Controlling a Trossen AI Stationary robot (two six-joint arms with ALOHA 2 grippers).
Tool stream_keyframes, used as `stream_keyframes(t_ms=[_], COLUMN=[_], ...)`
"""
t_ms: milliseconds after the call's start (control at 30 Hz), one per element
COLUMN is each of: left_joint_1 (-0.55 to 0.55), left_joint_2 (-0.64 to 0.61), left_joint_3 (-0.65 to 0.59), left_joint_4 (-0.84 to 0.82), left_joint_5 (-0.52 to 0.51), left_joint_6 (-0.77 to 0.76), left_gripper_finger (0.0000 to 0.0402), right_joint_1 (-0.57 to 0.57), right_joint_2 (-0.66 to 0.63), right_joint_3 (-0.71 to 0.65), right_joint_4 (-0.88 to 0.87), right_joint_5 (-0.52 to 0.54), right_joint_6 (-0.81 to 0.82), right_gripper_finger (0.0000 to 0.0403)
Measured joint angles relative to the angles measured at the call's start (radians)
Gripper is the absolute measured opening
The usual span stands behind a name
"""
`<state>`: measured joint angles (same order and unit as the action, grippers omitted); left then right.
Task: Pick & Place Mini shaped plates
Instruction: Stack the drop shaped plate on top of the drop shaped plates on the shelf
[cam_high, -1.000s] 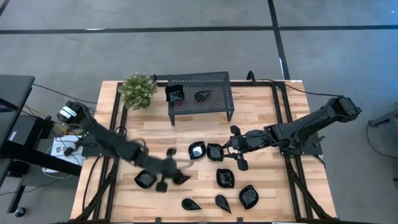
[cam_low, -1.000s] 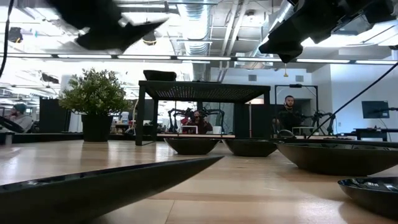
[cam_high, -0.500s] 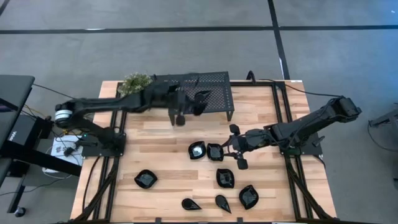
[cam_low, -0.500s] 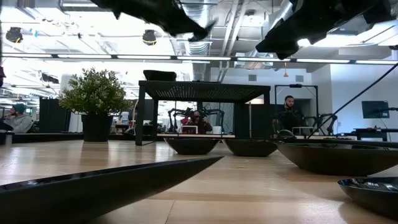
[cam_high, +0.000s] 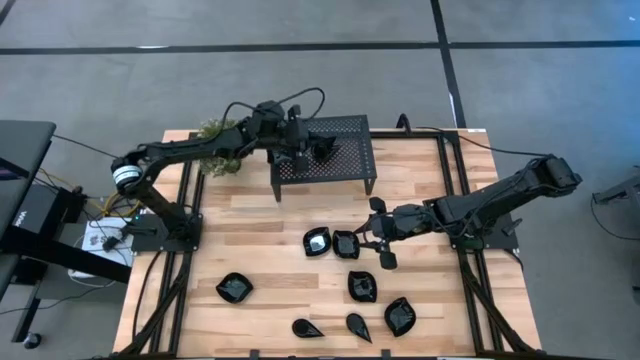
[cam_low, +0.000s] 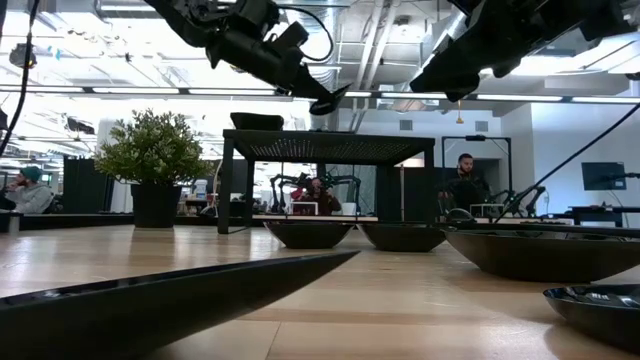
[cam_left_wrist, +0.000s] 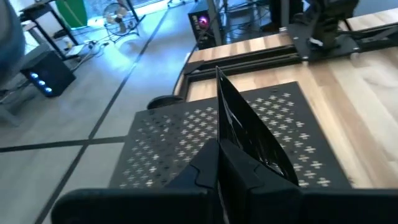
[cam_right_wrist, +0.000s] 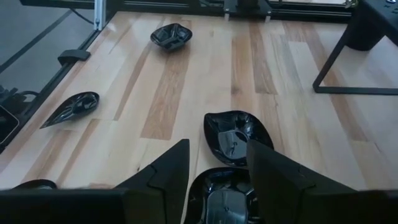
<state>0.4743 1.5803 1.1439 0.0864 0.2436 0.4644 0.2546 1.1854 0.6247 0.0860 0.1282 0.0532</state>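
My left gripper (cam_high: 308, 150) is above the black perforated stand (cam_high: 350, 150) at the far side, shut on a glossy black mini plate (cam_left_wrist: 249, 134). In the low view another plate (cam_low: 257, 121) rests on the stand's top. Several more plates lie on the wooden table, among them two side by side (cam_high: 316, 241) (cam_high: 345, 244) and one near the left (cam_high: 233, 288). My right gripper (cam_high: 364, 240) hangs part open well above that pair; in its wrist view its fingers stand on either side of them (cam_right_wrist: 235, 137) without touching. My left gripper pinches the plate by one end of its rim (cam_left_wrist: 231, 149) between its two fingers. The plate stands on edge and sticks out forward past the fingertips. Its free tip (cam_low: 335, 98) points up and forward, clear above the stand's top.
A potted plant (cam_low: 155, 150) stands on the table left of the stand, partly under my left arm. Teardrop plates (cam_high: 307, 327) (cam_high: 357, 325) lie near the front edge. Black frame rails run along both table sides. People sit in the room beyond.
My left gripper has swung from the near left of the table, up and toward the far edge, to above the stand, carrying the plate lifted clear. It has turned as it went.
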Motion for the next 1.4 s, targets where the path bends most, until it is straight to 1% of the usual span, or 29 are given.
stream_keyframes(t_ms=[367, 700, 767, 867, 1000, 1100, 1200, 1400], left_joint_1=[-0.009, -0.009, -0.009, -0.009, -0.009, -0.018, -0.041, -0.112], left_joint_2=[0.006, 0.006, 0.006, 0.006, 0.017, 0.033, 0.031, -0.027], left_joint_3=[-0.029, -0.03, -0.03, -0.03, -0.029, -0.029, -0.03, -0.029], left_joint_4=[0.0, 0.012, 0.025, 0.038, 0.037, 0.043, 0.056, 0.052], left_joint_5=[-0.014, -0.015, -0.022, -0.064, -0.068, -0.073, -0.087, -0.091], left_joint_6=[-0.01, -0.011, -0.008, -0.007, -0.008, -0.008, -0.008, -0.032], left_gripper_finger=[0.0008, 0.0009, 0.0015, 0.0036, 0.0069, 0.0085, 0.0091, 0.0092], right_joint_1=[0.0, 0.0, 0.0, 0.0, 0.0, -0.002, -0.002, -0.002], right_joint_2=[0.0, 0.0, 0.0, 0.0, 0.0, 0.0, 0.0, 0.0], right_joint_3=[0.0, 0.0, 0.0, 0.0, 0.0, 0.0, 0.0, 0.0], right_joint_4=[0.004, 0.004, 0.005, 0.004, 0.006, 0.011, 0.014, 0.02], right_joint_5=[0.0, -0.001, -0.001, -0.001, -0.001, -0.001, -0.001, -0.001], right_joint_6=[0.0, 0.0, 0.0, -0.001, -0.011, -0.011, -0.011, -0.011], right_gripper_finger=[0.0154, 0.0154, 0.0154, 0.0154, 0.0154, 0.0154, 0.0154, 0.0154])
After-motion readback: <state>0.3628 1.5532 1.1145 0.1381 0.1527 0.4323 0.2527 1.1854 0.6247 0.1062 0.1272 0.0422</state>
